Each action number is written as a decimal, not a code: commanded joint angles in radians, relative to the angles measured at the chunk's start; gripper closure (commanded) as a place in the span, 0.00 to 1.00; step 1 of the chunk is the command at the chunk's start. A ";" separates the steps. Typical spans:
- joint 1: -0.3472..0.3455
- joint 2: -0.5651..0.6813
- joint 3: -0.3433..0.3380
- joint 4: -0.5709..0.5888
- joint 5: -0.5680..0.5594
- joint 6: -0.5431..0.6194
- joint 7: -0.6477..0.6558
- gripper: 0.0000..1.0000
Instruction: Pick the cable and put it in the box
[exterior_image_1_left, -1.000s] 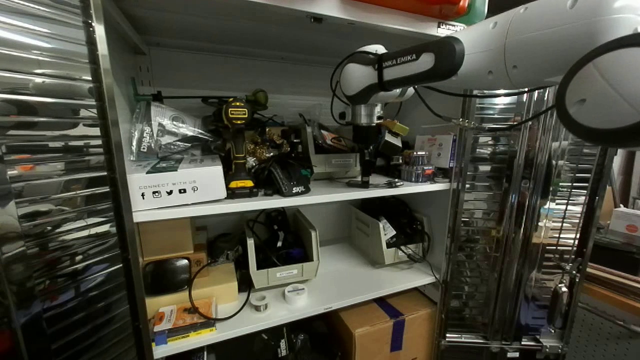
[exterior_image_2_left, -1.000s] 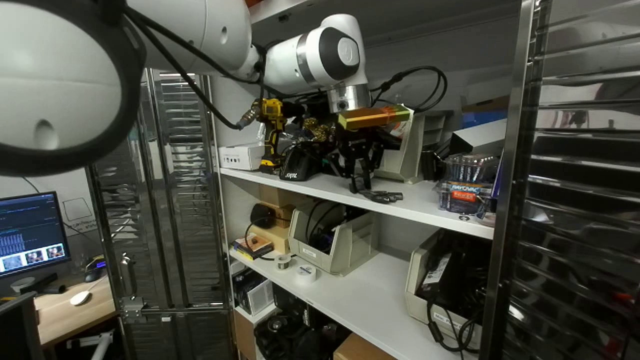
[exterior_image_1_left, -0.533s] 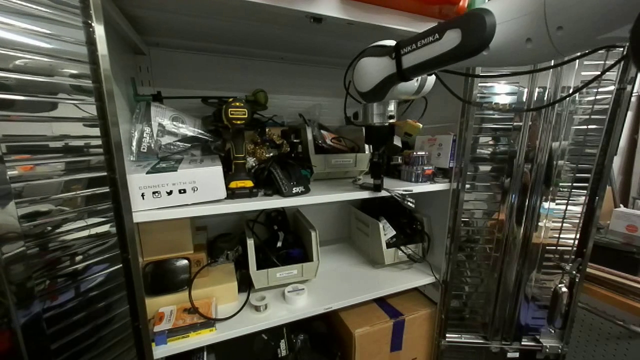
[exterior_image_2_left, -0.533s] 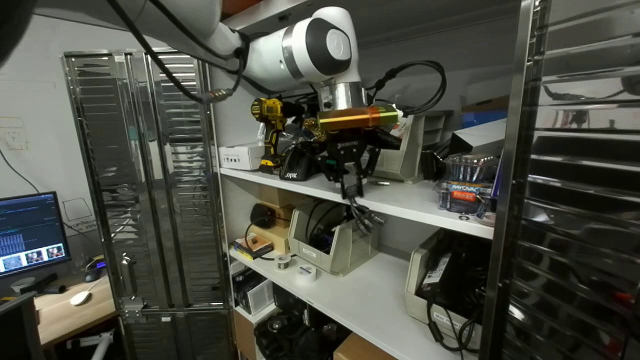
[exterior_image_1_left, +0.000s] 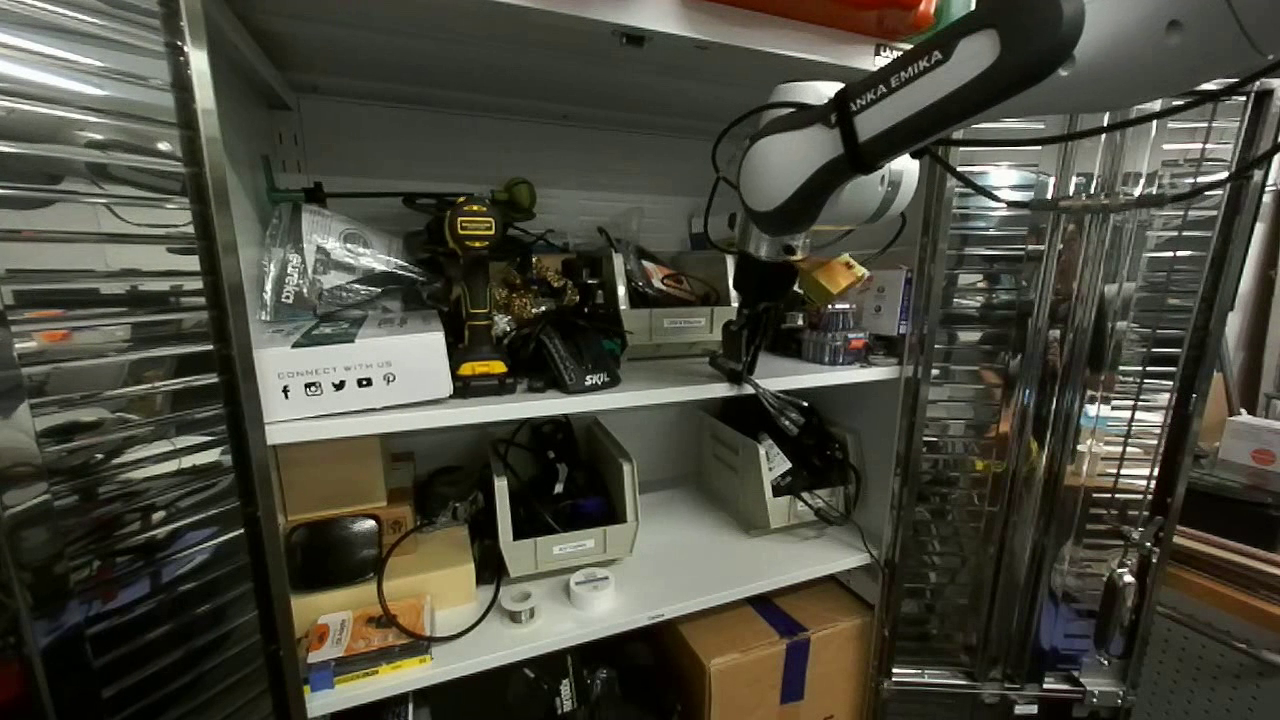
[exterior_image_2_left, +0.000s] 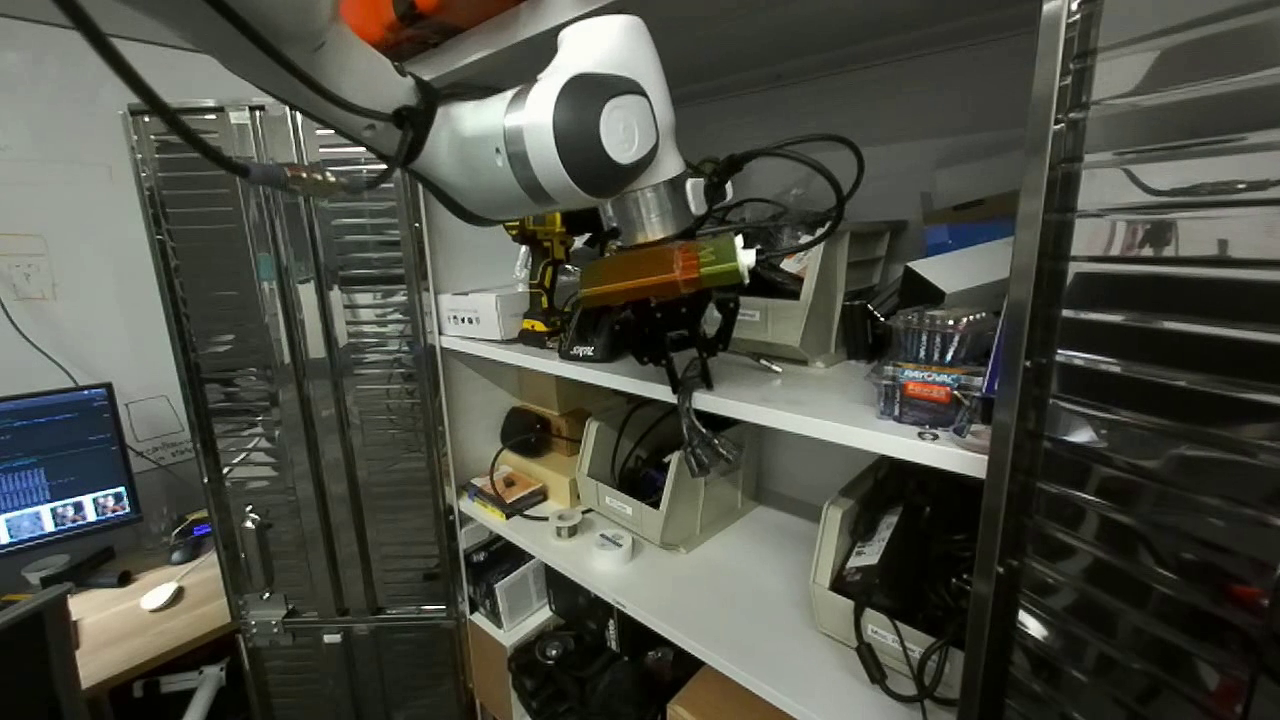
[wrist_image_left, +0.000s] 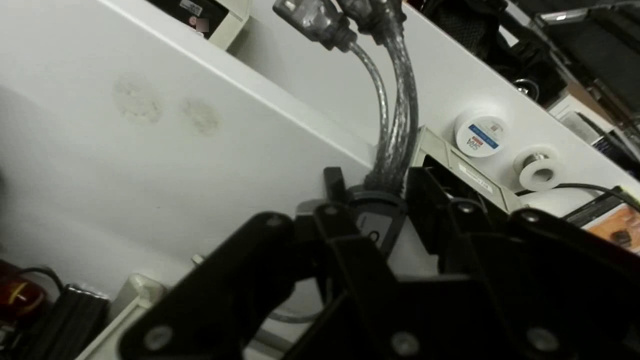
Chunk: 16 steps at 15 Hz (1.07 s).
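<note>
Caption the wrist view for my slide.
Tool grips a branching cable by its dark hub, a white shelf behind.

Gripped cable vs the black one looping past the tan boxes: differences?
The gripped cable splits into several silvery-grey, plug-ended strands; the black cable shows as one black strand.
The gripped cable's strands hang from the gripper; the black cable loops unheld in front of the tan boxes.
Both run in curves.

Cable (exterior_image_1_left: 782, 408) hanging from claw (exterior_image_1_left: 736, 366) near shelf edge (exterior_image_1_left: 650, 396).
</note>
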 joint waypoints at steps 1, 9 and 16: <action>0.001 -0.144 -0.007 -0.249 0.007 0.247 0.129 0.80; -0.003 -0.391 -0.017 -0.719 -0.018 0.825 0.391 0.80; -0.127 -0.664 0.112 -0.912 0.026 1.038 0.594 0.80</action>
